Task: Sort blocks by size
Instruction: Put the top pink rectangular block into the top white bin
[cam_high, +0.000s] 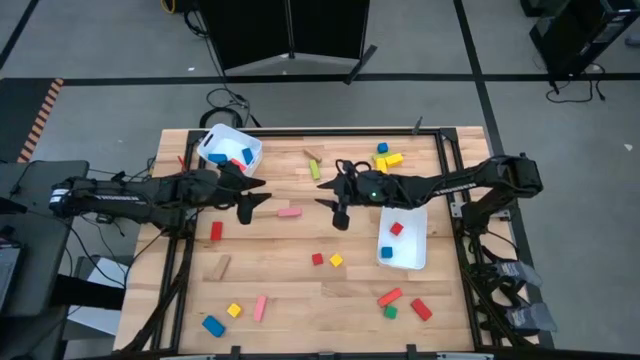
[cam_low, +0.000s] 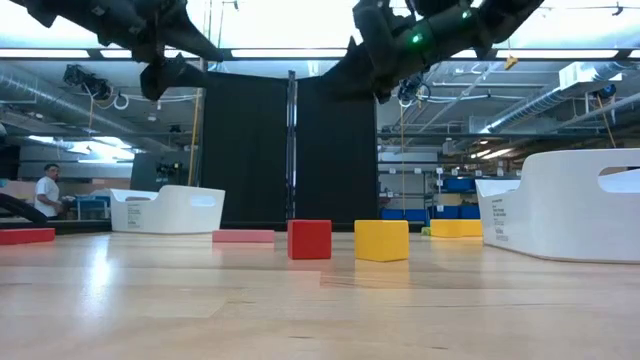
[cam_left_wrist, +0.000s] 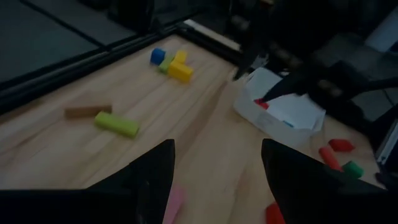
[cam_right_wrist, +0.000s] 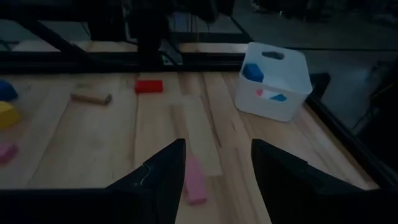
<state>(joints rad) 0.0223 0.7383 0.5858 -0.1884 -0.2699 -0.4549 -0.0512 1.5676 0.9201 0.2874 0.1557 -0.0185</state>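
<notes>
Blocks lie scattered over the table (cam_high: 300, 290), some already in two white bins: one (cam_high: 236, 143) at the far left corner, one (cam_high: 412, 252) near the right edge. Left gripper (cam_high: 252, 203) and right gripper (cam_high: 333, 208) hover mid-table, jaws apart, nothing held. Pink bar (cam_high: 289, 212) lies btwn them. Prob light, rigid, smooth wood; pinch across its narrow sides at mid-length.

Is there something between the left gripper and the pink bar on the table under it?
Nothing visible. The left gripper hangs open and empty above the table, and the pink bar lies just beside it on bare wood, with no other block or bin between them.
</notes>
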